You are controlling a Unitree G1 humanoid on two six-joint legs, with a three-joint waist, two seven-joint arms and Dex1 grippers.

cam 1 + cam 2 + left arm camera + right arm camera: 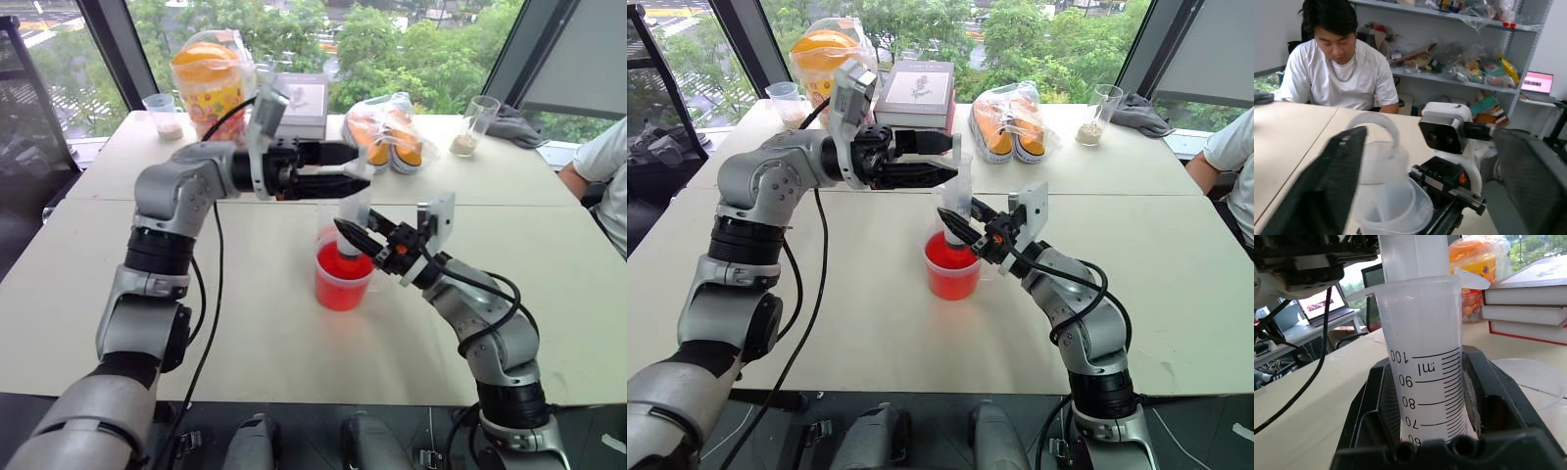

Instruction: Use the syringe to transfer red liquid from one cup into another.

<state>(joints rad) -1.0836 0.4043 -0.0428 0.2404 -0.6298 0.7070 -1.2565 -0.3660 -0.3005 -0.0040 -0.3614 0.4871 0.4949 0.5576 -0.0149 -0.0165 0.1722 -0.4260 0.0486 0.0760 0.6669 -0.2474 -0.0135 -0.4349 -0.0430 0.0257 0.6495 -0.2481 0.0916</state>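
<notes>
The right gripper (345,233) clenches the syringe (1426,372) upright over the red cup (343,279); left fingers (921,174) released, seemingly around the plunger (1413,254).

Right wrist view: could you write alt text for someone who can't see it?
The right gripper is shut on a clear syringe standing upright, its black scale marks printed upside down. The white plunger rises out of the barrel, and behind it lie a stack of books and an orange packet on the table.
</notes>
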